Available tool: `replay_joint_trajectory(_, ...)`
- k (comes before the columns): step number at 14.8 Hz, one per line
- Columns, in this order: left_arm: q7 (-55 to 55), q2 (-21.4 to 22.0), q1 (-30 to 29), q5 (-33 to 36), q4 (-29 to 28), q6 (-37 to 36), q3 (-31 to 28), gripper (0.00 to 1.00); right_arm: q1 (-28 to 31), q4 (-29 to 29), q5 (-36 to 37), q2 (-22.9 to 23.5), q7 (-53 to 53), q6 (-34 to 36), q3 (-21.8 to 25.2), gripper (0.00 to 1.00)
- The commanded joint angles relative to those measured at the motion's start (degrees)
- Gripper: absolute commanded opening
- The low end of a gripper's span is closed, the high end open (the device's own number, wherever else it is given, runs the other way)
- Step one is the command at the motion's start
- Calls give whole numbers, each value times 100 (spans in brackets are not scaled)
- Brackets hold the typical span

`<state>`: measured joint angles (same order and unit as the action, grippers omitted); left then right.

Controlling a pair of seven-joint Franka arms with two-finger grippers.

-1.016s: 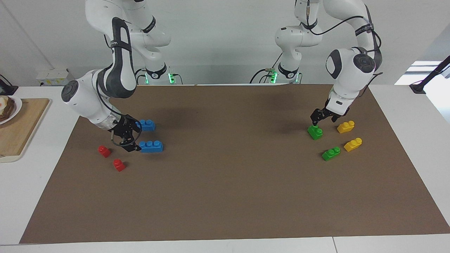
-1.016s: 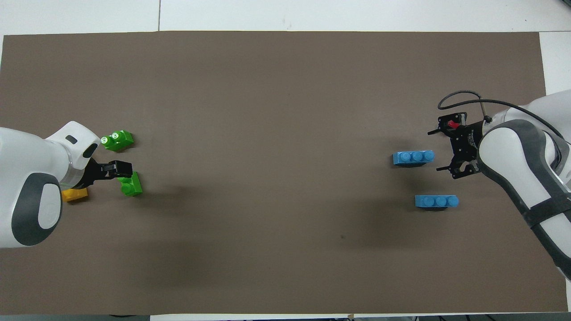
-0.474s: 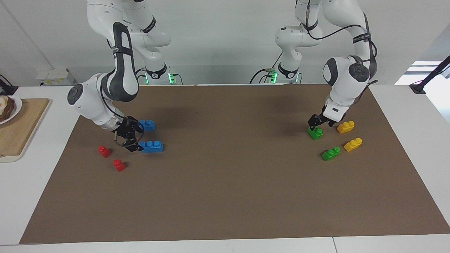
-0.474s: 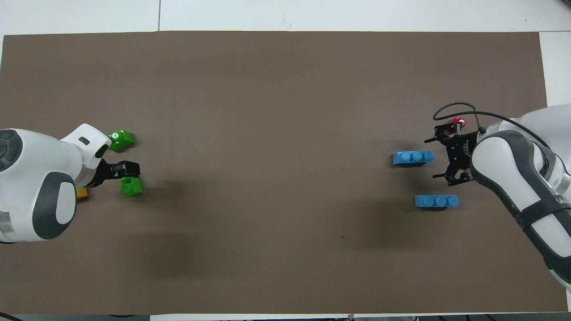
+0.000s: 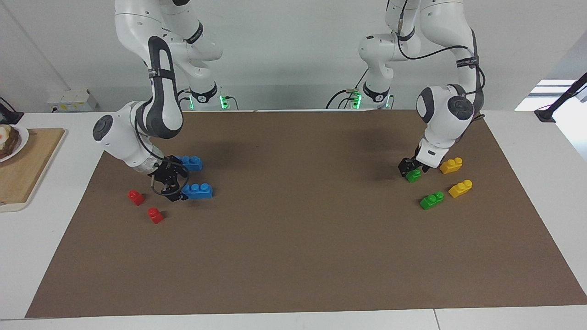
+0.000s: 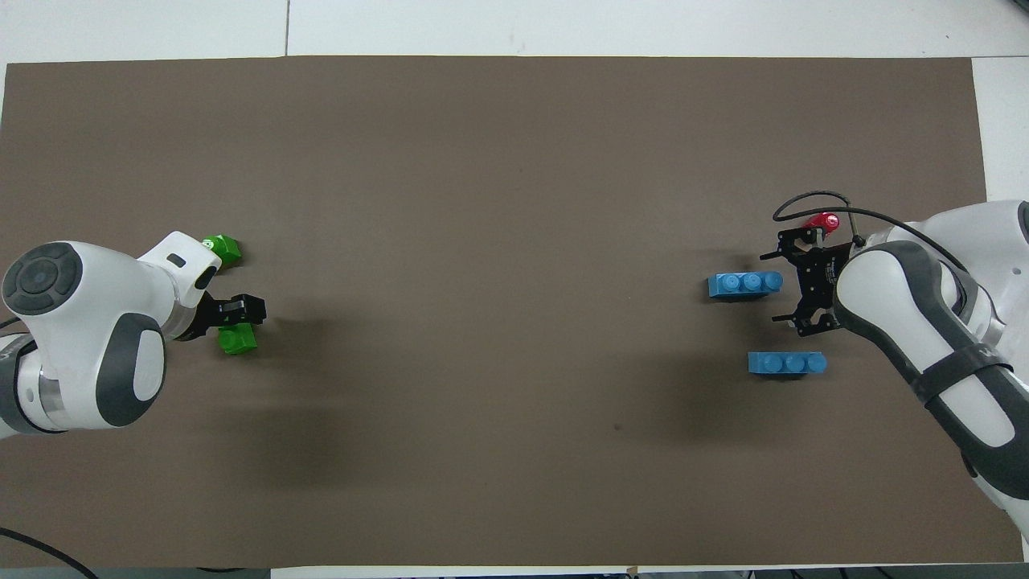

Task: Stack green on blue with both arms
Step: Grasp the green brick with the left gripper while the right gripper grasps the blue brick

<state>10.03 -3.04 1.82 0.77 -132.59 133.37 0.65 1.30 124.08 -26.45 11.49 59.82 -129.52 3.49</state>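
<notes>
Two green bricks lie at the left arm's end of the mat. My left gripper [image 5: 412, 167] [image 6: 238, 309] is down on the green brick [image 5: 414, 176] [image 6: 239, 341] nearer to the robots, open, a finger on each side of it. The other green brick [image 5: 431, 200] [image 6: 223, 249] lies free. Two blue bricks lie at the right arm's end. My right gripper [image 5: 174, 182] [image 6: 778, 288] stands wide open, low, at the end of the farther blue brick [image 5: 197, 191] [image 6: 745, 285]. The nearer blue brick [image 5: 191, 162] [image 6: 786, 363] lies beside it.
Two yellow bricks [image 5: 451, 165] [image 5: 460, 188] lie just outside the green ones. Two red bricks [image 5: 135, 197] [image 5: 155, 215] lie close to the right gripper. A wooden board [image 5: 32, 160] with a plate [image 5: 20, 141] sits off the brown mat [image 5: 298, 229] at the right arm's end.
The left gripper has come down onto the nearer green brick. The right gripper has slid toward the farther blue brick's end, still wide open. No brick has moved.
</notes>
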Motion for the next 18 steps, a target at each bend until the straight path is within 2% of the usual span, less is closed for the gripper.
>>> replay_joint_trajectory(1, 131, 75, 20, 98, -171, 198, -3, 89, 46, 81, -255, 63, -234, -248, -41, 100)
replay_joint_trajectory(2, 131, 75, 20, 98, -179, 198, -3, 88, 45, 108, -255, 72, -234, -301, -41, 100)
replay_joint_trajectory(3, 131, 75, 20, 98, -214, 207, -3, 87, 45, 108, -264, 81, -234, -310, -41, 90)
replay_joint_trajectory(4, 131, 75, 20, 98, -223, 207, -3, 81, 80, 108, -273, 72, -304, -311, -50, 75)
replay_joint_trajectory(5, 131, 75, 20, 98, -215, 207, -3, 73, 63, 108, -403, 81, -339, -311, -41, 46)
replay_joint_trajectory(8, 140, 75, 20, 98, -197, 199, -3, 43, 2, 82, -581, 99, -156, -424, -41, 0)
replay_joint_trajectory(9, 131, 67, 20, 98, -162, 181, -3, 35, 1, 82, -581, 125, -120, -547, -41, 0)
replay_joint_trajectory(10, 131, 67, 20, 98, -153, 181, -3, 24, 1, 82, -581, 125, -120, -574, -41, 0)
replay_joint_trajectory(11, 131, 67, 20, 98, -144, 155, -3, 9, 1, 55, -581, 134, -120, -548, -41, 0)
replay_joint_trajectory(12, 131, 67, 20, 98, -136, 155, -3, 0, 1, 3, -581, 151, -111, -513, -41, 0)
replay_joint_trajectory(14, 175, 49, 20, 98, 39, 6, -3, 0, 2, -234, -581, 151, -85, -268, -50, 0)
replay_joint_trajectory(16, 341, -65, 20, 98, 582, -607, -3, 0, -25, -532, -572, 160, 194, -48, -93, 0)
replay_joint_trajectory(18, 587, -153, 29, 81, 1031, -1056, 6, 0, -401, -796, -580, 178, 581, -47, -103, 0)
